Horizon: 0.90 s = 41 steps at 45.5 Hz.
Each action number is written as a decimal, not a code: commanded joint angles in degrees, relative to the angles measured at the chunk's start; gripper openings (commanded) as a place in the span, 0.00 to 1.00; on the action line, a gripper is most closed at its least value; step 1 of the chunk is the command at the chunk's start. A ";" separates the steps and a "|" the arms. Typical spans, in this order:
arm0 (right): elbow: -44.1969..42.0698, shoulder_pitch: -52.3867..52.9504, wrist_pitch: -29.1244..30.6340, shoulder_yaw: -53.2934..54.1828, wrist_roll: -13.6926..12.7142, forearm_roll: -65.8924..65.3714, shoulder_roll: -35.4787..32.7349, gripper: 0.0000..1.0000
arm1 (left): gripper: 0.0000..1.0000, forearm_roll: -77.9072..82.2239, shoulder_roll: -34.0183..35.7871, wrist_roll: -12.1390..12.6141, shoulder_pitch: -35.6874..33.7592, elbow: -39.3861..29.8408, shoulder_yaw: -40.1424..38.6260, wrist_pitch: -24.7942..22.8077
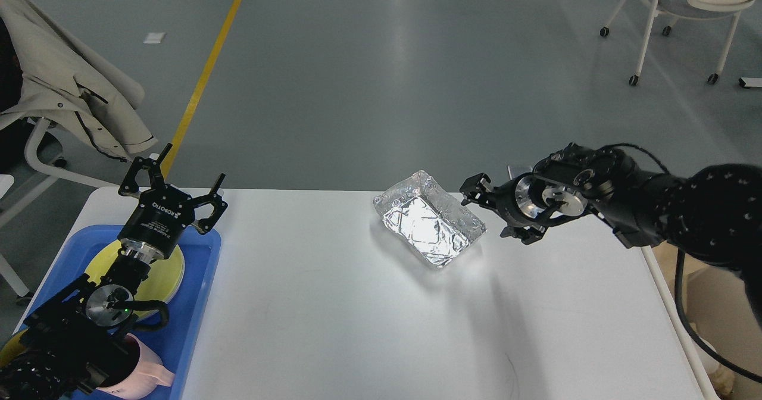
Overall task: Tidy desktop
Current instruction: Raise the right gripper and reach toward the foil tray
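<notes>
The desktop [333, 305], a wide white tabletop with rounded corners, fills the lower half of the head view and looks mostly tidied already: the blue plastic tray [199, 305] at its left end holds a yellow plate [169, 266] and, nearer the bottom edge, a pink cup [149, 379], so those items seem to be put away. What appears left is the foil container [428, 221], an empty rectangular aluminium pan sitting alone near the far edge of the desktop, right of centre and well apart from the tray. The right gripper [488, 212] hovers just beside the pan's right end; its fingers are spread wide, and it holds nothing visible. The left gripper [172, 177] hangs above the tray with its fingers spread wide and empty. The only readable writing is "ROBOTIQ" in white on the left gripper's body.
</notes>
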 commanded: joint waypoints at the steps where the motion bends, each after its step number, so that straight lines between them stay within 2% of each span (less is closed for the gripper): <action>1: -2.11 -4.01 -2.81 3.69 -0.36 -0.69 0.57 1.00 | 1.00 0.00 -0.01 0.00 0.00 -0.01 0.00 0.06; 5: -2.11 -4.89 -5.36 4.84 -0.36 -1.74 1.18 1.00 | 1.00 0.00 -0.01 0.00 0.00 -0.01 0.00 -0.03; 30: -2.82 -10.26 -9.94 9.94 0.26 -16.07 4.97 1.00 | 1.00 0.00 -0.01 0.00 0.00 -0.01 0.00 0.06; 34: -2.91 -11.22 -10.02 10.64 0.35 -16.95 5.14 0.96 | 1.00 0.00 -0.01 0.00 0.00 -0.01 0.00 0.06; 41: -2.99 -11.93 -10.73 12.83 0.35 -20.03 5.84 0.78 | 1.00 0.00 -0.01 0.00 0.00 -0.01 0.00 0.06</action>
